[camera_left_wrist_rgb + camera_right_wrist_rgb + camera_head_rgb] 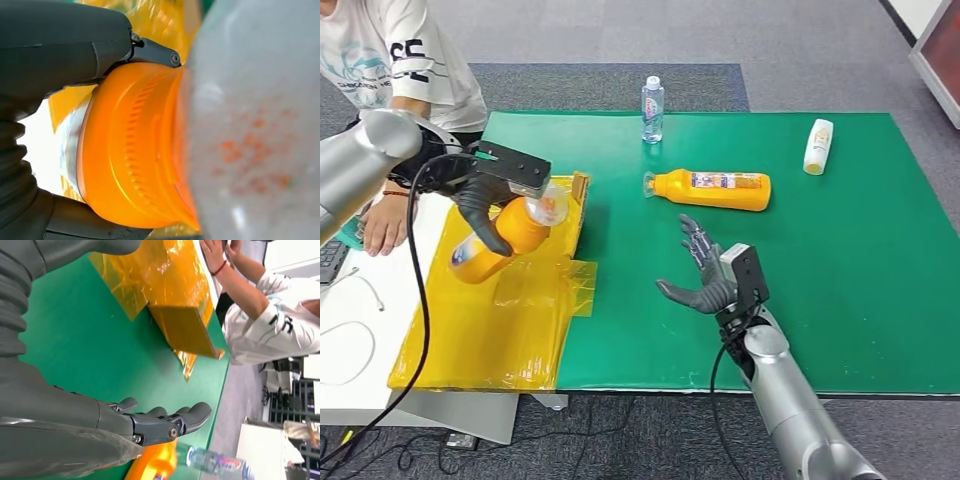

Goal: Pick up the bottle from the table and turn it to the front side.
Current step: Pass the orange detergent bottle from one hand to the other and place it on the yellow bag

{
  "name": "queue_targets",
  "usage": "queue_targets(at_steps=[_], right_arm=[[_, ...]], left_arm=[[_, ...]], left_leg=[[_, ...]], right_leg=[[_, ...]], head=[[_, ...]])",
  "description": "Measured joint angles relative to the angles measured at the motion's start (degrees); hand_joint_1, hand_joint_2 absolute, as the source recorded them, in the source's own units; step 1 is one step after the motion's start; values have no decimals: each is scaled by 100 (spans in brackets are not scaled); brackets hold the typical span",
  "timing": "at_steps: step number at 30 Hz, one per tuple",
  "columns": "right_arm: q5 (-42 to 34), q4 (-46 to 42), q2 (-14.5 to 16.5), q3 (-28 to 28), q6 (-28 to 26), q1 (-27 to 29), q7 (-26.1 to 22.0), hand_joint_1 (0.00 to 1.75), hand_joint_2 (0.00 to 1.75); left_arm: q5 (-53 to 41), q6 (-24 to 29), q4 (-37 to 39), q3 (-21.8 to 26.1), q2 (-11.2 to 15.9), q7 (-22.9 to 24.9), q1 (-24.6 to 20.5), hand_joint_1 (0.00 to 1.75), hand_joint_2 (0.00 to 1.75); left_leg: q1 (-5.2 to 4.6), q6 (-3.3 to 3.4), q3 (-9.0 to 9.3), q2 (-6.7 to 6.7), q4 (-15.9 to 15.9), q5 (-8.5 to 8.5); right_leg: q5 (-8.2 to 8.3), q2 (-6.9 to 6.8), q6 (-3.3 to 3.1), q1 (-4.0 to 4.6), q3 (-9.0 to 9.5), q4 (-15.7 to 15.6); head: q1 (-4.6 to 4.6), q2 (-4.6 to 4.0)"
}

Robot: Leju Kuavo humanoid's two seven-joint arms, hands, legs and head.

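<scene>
At the left edge of the tabletop [848, 300], a person in a white shirt [403, 55] sits beside crinkled yellow plastic sheeting [493, 330]. Above that sheeting, the robot's left hand [482, 205] grips an orange plastic bottle with a clear cap [505, 232], lifted off the surface and tilted. On the green cover, a second orange bottle [712, 189] lies on its side mid-tabletop, with a small clear water bottle [652, 108] upright at the far edge. The right hand [701, 275] hovers near the front edge, fingers spread and empty. A white bottle [818, 146] lies toward the far right corner.
</scene>
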Motion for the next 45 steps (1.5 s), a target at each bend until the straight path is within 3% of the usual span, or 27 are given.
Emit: queue_targets(at_steps=[9,19,25,29,33,39,45], right_arm=[[-48,127,44,238,-28,-128,23,0,175],[-66,147,49,347,-120,-151,76,0,175],[-28,147,49,354,-241,-125,119,0,175],[42,126,48,351,-365,-48,158,0,175],[120,67,47,341,-435,57,188,0,175],[225,-21,47,331,-466,191,217,0,175],[256,-28,47,330,-372,231,212,0,175]], left_arm=[[532,32,-1,-438,265,242,82,175,175],[-150,179,-3,-607,272,250,208,175,175],[-1394,702,-20,-636,101,-421,218,175,175],[-2488,1310,-25,-638,-122,-1018,231,175,175],[-3105,1853,-27,-640,-398,-1309,256,175,175],[-3215,2103,-98,-643,-658,-1504,290,175,175],[-2258,1599,-376,-650,-620,-1416,287,175,175]], left_leg=[[0,1,0,-1,0,1],[-1,1,1,-1,0,1],[-1,1,2,-2,0,1],[-1,2,1,-3,1,1],[-3,3,0,-3,1,-1],[-5,3,1,-2,1,-3],[-4,2,3,-1,0,-3]], right_leg=[[0,-1,0,0,1,0],[0,-2,0,-1,0,-1],[0,-2,0,-1,0,-2],[1,-4,1,-3,1,-3],[1,-3,1,-5,1,-4],[1,0,1,-6,0,-4],[0,-1,1,-4,2,-2]], head=[[0,0],[0,0],[0,0],[0,0],[0,0],[1,0],[1,0]])
